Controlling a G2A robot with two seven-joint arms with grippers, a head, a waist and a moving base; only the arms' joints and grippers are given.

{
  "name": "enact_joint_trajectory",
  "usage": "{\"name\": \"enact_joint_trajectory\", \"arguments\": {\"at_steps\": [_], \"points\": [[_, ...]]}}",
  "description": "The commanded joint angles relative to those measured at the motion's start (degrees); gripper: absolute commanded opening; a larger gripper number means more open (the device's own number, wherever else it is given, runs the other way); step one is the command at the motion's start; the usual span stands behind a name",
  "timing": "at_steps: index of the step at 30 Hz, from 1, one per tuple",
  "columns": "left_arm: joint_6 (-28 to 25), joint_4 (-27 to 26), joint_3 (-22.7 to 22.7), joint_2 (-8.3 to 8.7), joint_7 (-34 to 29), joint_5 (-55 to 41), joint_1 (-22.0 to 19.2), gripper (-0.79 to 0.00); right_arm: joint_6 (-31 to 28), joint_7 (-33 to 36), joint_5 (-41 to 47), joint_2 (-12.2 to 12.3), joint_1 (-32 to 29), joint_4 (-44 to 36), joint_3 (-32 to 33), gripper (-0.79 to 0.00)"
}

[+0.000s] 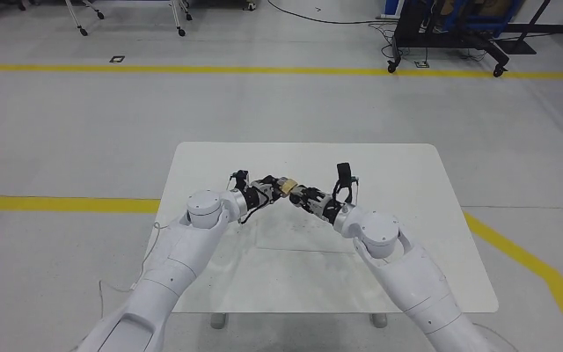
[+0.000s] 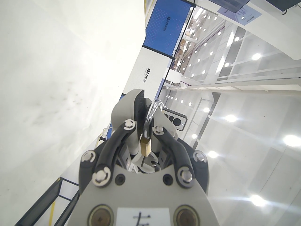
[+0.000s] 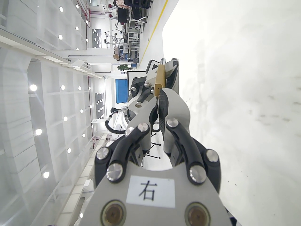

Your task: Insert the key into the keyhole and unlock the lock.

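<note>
The left gripper is clamping the small brass padlock with a silver shackle above the white table. Its keyhole end is facing the right gripper — closed, presumably on the key, hidden between its pads — both lying along one axis.

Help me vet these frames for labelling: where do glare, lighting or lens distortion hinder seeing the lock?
Left wrist view: ceiling lamps flare into stars, the lock has its steel loop glinting white, and straight lines bow toward the edges. Right wrist view: the table is washed bright, yet the brass lock reads plainly. Top view: even light, no glare on the lock.
</note>
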Motion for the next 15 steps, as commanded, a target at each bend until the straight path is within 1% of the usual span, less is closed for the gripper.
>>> {"name": "enact_joint_trajectory", "arguments": {"at_steps": [1, 12, 15], "points": [[0.12, 0.18, -0.49, -0.02, 0.48, -0.84, 0.10, -0.785, -0.32, -0.12, 0.20, -0.01, -0.01, 0.10, 0.11, 0.000], [0.27, 0.72, -2.22, -0.21, 3.45, -2.72, 0.10, -0.785, -0.32, -0.12, 0.20, -0.01, -0.01, 0.10, 0.11, 0.000], [2.14, 1.12, -2.64, -0.46, 3.87, -4.94, -0.06, -0.785, -0.60, -0.18, 0.41, -0.03, -0.07, -0.03, 0.19, 0.000]]}}
